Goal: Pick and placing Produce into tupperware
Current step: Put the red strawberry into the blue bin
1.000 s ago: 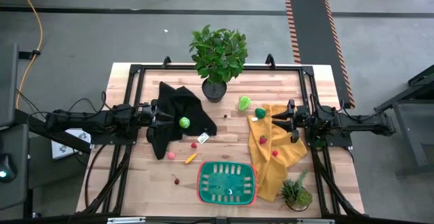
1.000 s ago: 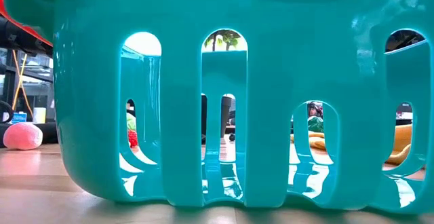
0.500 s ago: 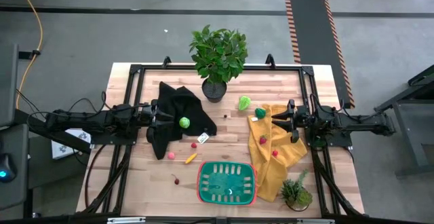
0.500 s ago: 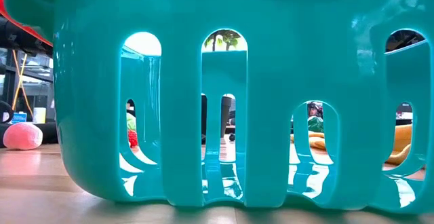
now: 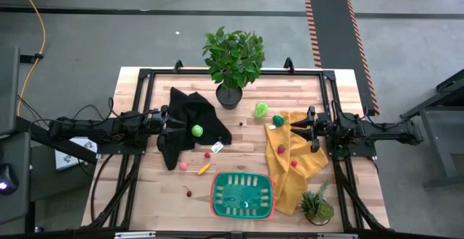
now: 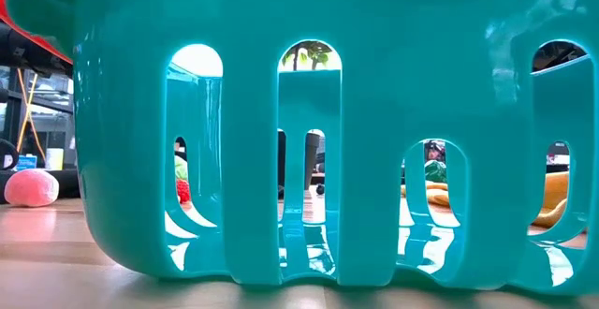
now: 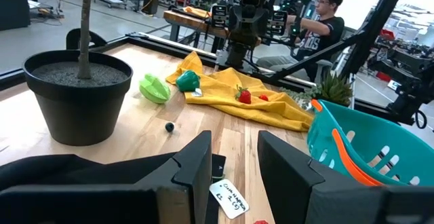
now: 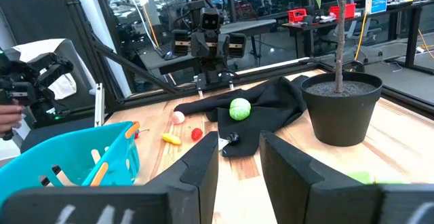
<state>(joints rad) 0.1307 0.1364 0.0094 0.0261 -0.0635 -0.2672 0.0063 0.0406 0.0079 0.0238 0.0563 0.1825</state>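
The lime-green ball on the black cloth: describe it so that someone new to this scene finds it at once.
Start from the big potted plant at the table's far edge. Below and to its left lies a crumpled black cloth, and the lime-green ball sits on it, just ahead of the left pincer. It is the only produce on dark fabric.

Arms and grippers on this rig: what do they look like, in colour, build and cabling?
Both arms are black and slim, built of jointed segments. The left arm has loose black cables trailing near its base; the right arm looks the same. The left gripper and the right gripper each have two broad, flat, matte-black fingers with angular edges. Pale stroke-like marks can be made out on the right gripper, at the base of its left-hand finger.
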